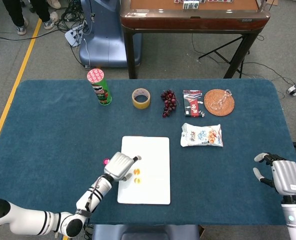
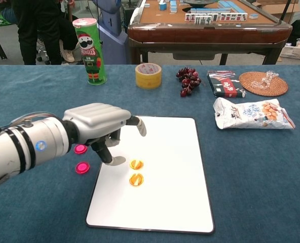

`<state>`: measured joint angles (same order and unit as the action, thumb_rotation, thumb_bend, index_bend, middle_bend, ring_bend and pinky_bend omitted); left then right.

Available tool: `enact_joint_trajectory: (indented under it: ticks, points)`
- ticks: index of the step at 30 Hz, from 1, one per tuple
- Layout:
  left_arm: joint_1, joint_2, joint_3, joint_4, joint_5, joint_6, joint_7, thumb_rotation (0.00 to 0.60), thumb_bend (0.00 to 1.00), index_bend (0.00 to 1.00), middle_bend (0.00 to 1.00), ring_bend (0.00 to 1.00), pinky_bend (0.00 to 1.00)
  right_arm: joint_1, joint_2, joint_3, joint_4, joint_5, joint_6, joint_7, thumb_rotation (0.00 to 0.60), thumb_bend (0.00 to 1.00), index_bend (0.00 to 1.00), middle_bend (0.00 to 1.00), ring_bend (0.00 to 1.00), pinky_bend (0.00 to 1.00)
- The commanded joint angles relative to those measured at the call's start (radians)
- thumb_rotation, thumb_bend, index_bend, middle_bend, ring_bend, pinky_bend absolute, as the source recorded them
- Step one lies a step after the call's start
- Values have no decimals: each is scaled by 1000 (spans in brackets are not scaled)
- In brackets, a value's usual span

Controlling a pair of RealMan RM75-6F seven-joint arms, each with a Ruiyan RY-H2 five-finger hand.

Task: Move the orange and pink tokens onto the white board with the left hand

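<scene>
Left robot hand over white board edge

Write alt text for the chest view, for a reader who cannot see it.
The robot's left hand hovers empty over the left edge of a white board on a blue table, with two orange tokens on the board and two pink tokens still on the cloth beside it. A chips can, tape roll, grapes and snack bag lie behind.
</scene>
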<state>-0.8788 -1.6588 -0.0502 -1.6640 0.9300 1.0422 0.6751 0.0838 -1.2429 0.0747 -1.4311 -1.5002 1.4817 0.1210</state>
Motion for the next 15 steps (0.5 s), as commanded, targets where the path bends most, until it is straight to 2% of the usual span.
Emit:
enact_joint_trajectory:
  ticks: [1,7,15]
  points:
    - [32,46,25,-47,36,29,-15,600,342,360,1000,1000,1000,1,1,1,-1,0,0,-1,600,251,469,499,500,611]
    - [72,114,67,-121,66,35,-39,600,342,422,1000,1000,1000,6,4,2,-11,-6,-1,-8,600,251,469,499,500,611]
    - [108,130,105,-130,143,51,-43,600,341,438,1000,1000,1000,10,11,3,-29,-10,-1,-23,600,251,469,499,500,611]
